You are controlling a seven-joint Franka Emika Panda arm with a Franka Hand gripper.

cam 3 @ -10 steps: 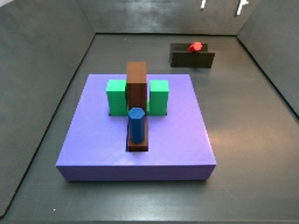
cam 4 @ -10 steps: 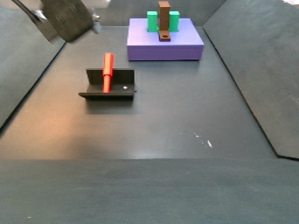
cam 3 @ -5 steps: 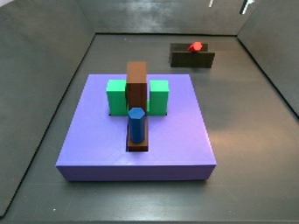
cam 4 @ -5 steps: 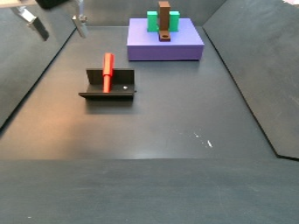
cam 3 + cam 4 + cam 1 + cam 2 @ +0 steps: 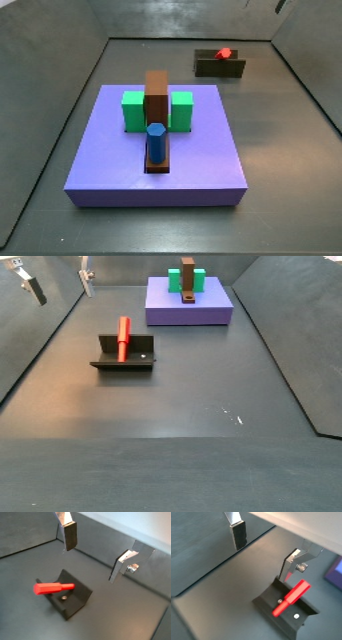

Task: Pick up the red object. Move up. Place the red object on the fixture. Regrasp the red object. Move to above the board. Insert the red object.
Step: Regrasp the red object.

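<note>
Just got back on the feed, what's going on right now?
Nothing is held. The red object lies across the fixture on the floor, one end sticking out past it. The gripper hangs above it, open and empty, its fingers wide apart in both wrist views. The board with its green blocks, brown block and blue peg sits apart from the fixture, untouched. The regrasp is not yet done.

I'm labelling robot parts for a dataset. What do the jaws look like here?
The gripper, above the fixture, has two flat silver metal plates as fingers, each faced with a dark rectangular pad. A small silver bolt sits beside one plate. No cables or markings show.
</note>
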